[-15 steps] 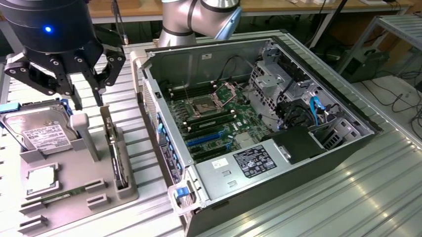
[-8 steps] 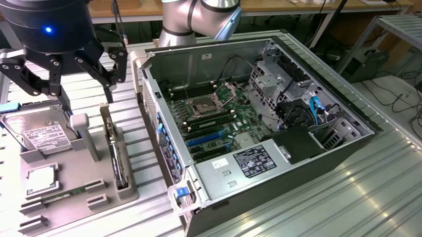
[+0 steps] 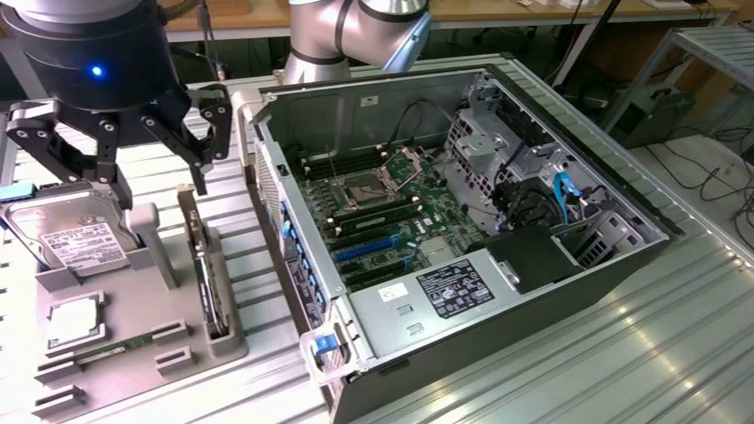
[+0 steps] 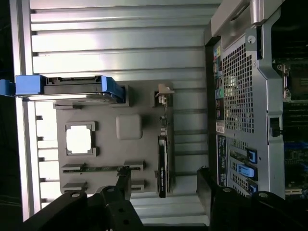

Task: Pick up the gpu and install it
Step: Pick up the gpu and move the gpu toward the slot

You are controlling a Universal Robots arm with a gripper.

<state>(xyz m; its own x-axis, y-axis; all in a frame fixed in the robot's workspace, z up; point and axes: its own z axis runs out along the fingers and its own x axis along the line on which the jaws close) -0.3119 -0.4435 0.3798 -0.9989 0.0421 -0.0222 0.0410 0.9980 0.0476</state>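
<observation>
1. Exterior view: the gpu (image 3: 205,283) stands on its long edge in a slot of the grey parts tray (image 3: 139,307), at the tray's side nearest the open computer case (image 3: 353,110). It has not been lifted.
2. Wrist view: the gpu (image 4: 163,144) is seen edge-on, silvery bracket at one end, with the tips of the gripper (image 4: 163,185) on either side of its line.
3. The gripper (image 3: 124,172) hovers above the tray, fingers spread wide and empty, touching nothing.
4. Step judged: approach to the pick; installation not begun.
5. Next move, judged: the fingers must straddle the card's thin upper edge squarely and stay off the hard drive (image 3: 77,234) just beside it.
6. The blue expansion slots (image 3: 365,252) on the motherboard stand unoccupied.
</observation>
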